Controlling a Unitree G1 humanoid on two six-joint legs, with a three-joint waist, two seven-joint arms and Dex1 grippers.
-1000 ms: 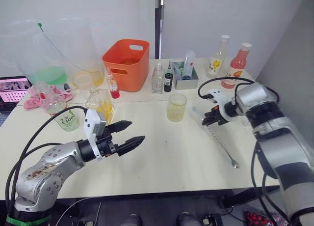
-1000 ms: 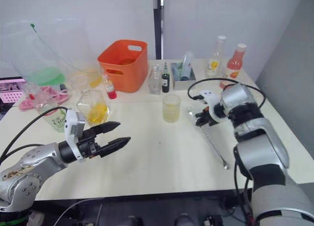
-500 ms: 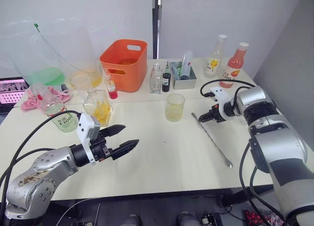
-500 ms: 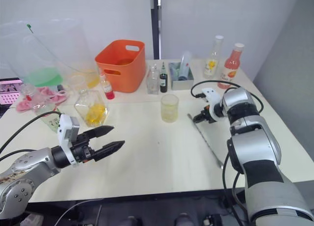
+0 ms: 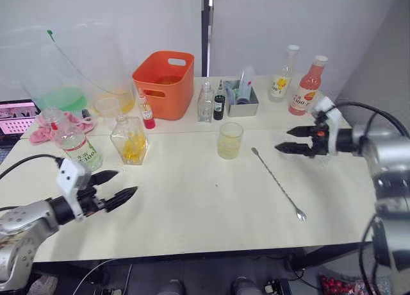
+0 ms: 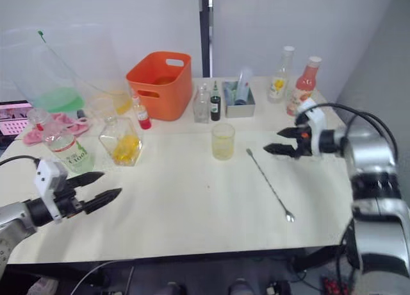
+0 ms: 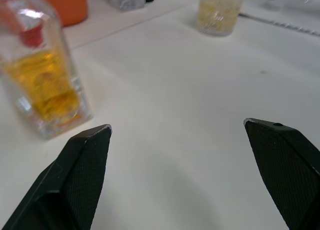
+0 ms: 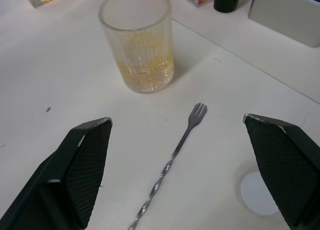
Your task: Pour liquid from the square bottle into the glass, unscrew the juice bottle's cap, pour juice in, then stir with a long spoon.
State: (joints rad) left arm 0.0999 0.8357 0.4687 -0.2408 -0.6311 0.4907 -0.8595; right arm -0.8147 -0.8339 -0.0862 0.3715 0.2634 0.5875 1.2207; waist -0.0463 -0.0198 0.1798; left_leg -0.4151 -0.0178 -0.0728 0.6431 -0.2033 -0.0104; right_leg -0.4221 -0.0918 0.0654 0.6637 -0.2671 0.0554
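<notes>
White tabletop (image 5: pixel 192 205) stretches under both my arms, with a pale wall behind. My left gripper (image 5: pixel 117 185) hangs low over the near left part of the table, fingers spread apart and holding nothing. At about one o'clock from it stands the square bottle (image 5: pixel 130 139), upright, with yellow liquid in its lower part. My right gripper (image 5: pixel 286 140) hovers over the right side of the table, its two fingers also apart and empty. At roughly nine o'clock from it sits the glass (image 5: pixel 230 140), upright with a little yellowish liquid in the bottom. Between the glass and that gripper lies the long spoon (image 5: pixel 278 182), flat on the table, forked end nearest the glass, bowl towards the near edge. The juice bottle (image 5: pixel 306 86), pink with its cap on, stands at twelve o'clock from my right gripper.
</notes>
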